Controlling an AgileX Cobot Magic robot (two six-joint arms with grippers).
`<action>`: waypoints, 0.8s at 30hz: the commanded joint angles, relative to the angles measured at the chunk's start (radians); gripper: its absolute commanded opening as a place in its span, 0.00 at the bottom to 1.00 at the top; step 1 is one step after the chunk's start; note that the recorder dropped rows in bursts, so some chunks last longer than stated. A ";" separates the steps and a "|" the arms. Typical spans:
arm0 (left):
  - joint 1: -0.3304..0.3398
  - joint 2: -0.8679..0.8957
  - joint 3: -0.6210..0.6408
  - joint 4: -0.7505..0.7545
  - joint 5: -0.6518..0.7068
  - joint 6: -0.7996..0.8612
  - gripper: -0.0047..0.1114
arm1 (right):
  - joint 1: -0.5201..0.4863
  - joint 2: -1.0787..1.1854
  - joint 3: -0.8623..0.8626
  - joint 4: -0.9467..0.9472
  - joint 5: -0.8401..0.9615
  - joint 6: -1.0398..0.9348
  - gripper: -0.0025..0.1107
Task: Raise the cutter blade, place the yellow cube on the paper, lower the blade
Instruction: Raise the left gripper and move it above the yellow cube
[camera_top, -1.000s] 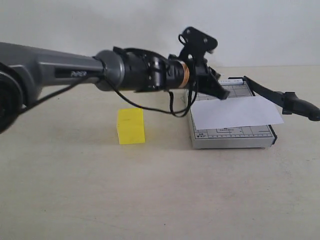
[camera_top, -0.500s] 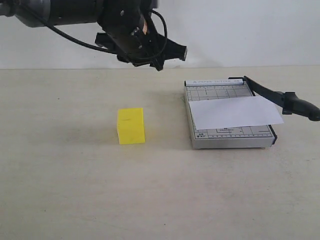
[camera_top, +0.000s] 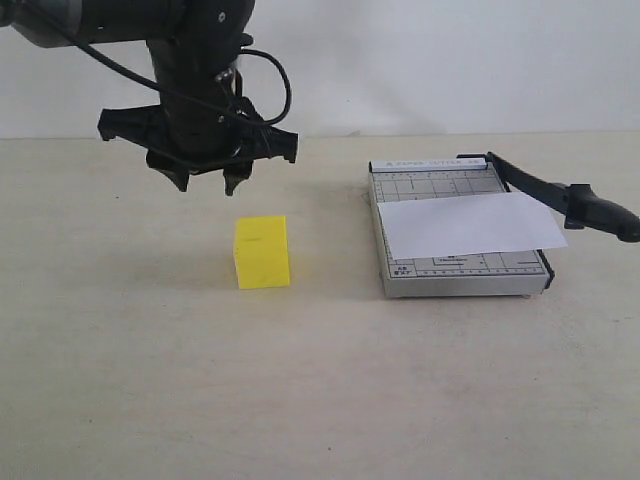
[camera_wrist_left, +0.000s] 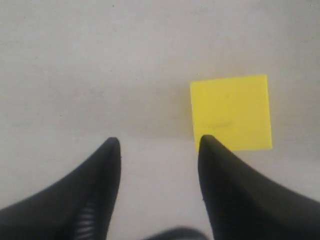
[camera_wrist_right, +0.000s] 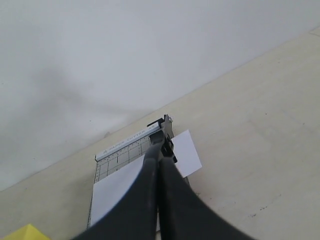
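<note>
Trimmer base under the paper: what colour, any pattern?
The trimmer base is light grey with dark printed grid lines and scale marks; exterior view shows it best.

A pale beige tabletop (camera_top: 300, 400) is shown filling the lower part of the exterior view; its surface is matte, lightly mottled and marked with a few small dark specks. It is bounded at the far edge by a plain white wall (camera_top: 480, 60), which is met along a straight horizontal line. The light is soft and diffuse; only a faint blurred shadow (camera_top: 170, 265) is cast on the tabletop, and a wide grey patch of shade (camera_wrist_right: 55, 95) is seen on the wall in the right wrist view.
</note>
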 joint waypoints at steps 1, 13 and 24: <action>-0.001 0.000 0.005 -0.070 0.012 -0.007 0.45 | 0.001 -0.003 0.002 0.000 0.016 0.006 0.02; -0.001 0.000 0.005 -0.242 -0.136 -0.007 0.61 | 0.001 -0.003 0.002 0.005 0.092 0.010 0.02; -0.001 0.032 0.005 -0.206 -0.153 -0.014 0.82 | 0.025 -0.003 0.002 0.005 0.209 0.029 0.02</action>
